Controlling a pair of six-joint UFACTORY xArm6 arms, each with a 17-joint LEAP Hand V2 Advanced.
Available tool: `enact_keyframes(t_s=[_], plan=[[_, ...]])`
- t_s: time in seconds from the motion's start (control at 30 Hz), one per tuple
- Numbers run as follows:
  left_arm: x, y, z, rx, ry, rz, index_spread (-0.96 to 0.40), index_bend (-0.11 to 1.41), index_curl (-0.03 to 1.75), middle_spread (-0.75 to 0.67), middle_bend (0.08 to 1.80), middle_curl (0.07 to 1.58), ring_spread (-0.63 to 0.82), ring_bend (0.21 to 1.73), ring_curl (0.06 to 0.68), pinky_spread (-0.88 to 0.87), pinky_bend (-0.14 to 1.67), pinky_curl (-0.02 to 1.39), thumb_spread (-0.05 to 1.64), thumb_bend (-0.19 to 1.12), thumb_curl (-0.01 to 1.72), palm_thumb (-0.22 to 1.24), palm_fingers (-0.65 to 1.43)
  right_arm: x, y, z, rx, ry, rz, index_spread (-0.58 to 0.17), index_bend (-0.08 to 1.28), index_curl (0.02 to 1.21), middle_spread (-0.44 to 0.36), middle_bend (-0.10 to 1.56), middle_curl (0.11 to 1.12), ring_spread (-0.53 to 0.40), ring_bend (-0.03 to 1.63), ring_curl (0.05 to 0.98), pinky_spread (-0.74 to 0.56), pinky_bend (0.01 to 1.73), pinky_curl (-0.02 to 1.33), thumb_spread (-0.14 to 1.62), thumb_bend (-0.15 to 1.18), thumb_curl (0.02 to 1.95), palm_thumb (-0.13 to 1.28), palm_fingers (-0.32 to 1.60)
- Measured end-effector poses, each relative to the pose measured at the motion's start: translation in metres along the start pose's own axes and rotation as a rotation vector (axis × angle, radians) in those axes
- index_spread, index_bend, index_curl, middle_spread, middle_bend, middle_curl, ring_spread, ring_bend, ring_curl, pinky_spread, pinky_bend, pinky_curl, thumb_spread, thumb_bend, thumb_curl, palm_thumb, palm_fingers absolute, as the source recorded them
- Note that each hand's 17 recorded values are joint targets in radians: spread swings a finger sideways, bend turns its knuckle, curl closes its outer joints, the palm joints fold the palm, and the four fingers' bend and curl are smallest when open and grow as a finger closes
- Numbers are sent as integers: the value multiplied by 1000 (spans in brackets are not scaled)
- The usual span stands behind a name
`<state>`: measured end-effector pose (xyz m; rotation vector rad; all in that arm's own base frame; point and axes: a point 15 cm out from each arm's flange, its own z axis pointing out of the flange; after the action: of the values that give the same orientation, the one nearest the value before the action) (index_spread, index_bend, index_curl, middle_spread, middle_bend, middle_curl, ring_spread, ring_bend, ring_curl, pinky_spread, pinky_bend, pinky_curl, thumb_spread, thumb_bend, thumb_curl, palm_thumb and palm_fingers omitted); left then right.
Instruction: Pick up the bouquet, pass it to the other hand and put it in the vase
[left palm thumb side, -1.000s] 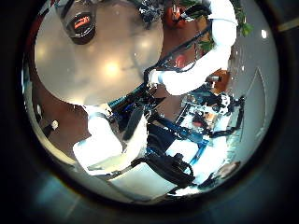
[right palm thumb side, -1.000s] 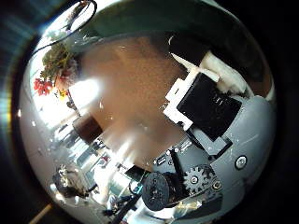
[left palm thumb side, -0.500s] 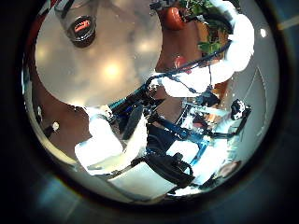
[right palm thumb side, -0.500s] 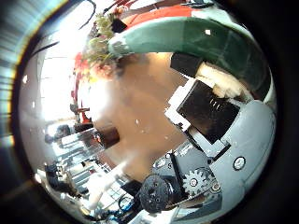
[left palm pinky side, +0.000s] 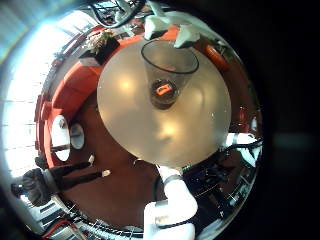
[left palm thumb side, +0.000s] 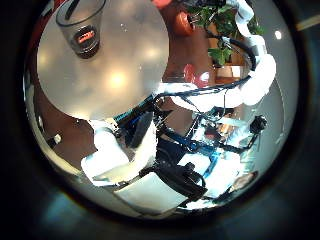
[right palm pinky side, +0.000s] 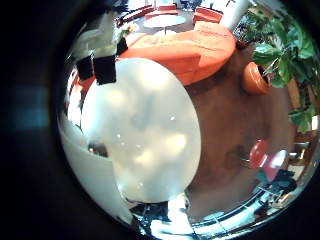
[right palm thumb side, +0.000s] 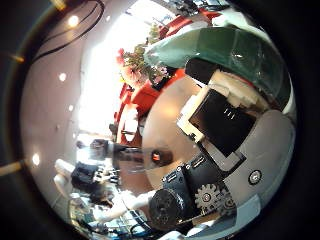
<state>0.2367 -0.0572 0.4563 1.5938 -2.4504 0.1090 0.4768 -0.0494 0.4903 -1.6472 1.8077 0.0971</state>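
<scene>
Right hand (right palm thumb side: 220, 115) grasped the bouquet (right palm thumb side: 135, 65): the wrapped stem end ran across the palm, touching it, and the flower heads stuck out past the hand, clear of the tabletop. How far the fingers closed round the wrap was not fully visible.

1 glass vase (left palm pinky side: 168, 70) stood upright on the round table (left palm pinky side: 190, 125), mouth open, nothing in it but a small mark at the bottom. From the right thumb side palm view the vase sat on the table below the bouquet, well apart from it.

Left hand (left palm thumb side: 125, 160) was above the table with the vase in front of its palm, near but not touching. Whether it was released or clenched could not be told.

A curved sofa (right palm pinky side: 190, 45) lay beyond the table.
</scene>
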Motion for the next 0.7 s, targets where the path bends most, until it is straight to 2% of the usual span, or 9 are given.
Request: enact_keyframes(t_s=[0.17,0.27,0.4,0.5,0.6,0.7], plan=[[6,-8,-9,53,69,-19,67,185,373,408,190,306,545,471,196,520,190,307,1080,-23,313,308,171,-41,11,-41,71,-261,11,-244,1174,928,-136,1384,822,-192,1486,705,-168,1322,813,897,47,960,1147,1120],[3,-10,-23,104,86,-47,73,184,373,402,189,306,547,473,196,517,192,306,1085,-22,313,310,181,-64,24,-58,57,-414,-4,-241,1176,927,-135,1388,820,-191,1486,706,-170,1308,826,896,44,986,1144,1120],[17,-16,-35,173,167,-40,87,180,371,391,194,310,541,483,197,509,192,305,1091,-22,314,312,195,-94,49,-91,22,-606,-43,-236,1177,924,-133,1391,815,-189,1487,705,-174,1290,849,895,39,1029,1139,1122],[19,-24,-42,229,257,-29,97,176,367,378,195,314,532,494,199,504,196,305,1093,-22,314,313,213,-116,57,-106,10,-710,-74,-234,1177,923,-133,1393,812,-188,1487,705,-176,1279,864,895,36,1055,1136,1123],[28,-33,-51,295,379,-15,107,167,360,357,197,319,524,520,203,499,199,307,1092,-25,314,307,245,-129,75,-106,-52,-798,-83,-233,1178,921,-132,1394,809,-188,1487,704,-178,1270,879,896,32,1079,1134,1123],[54,-51,-65,359,587,21,121,158,351,344,203,327,518,544,209,491,204,311,1077,-29,313,287,262,-140,88,-110,-88,-924,-81,-231,1181,919,-132,1394,806,-188,1490,706,-181,1259,895,897,28,1105,1132,1126]])
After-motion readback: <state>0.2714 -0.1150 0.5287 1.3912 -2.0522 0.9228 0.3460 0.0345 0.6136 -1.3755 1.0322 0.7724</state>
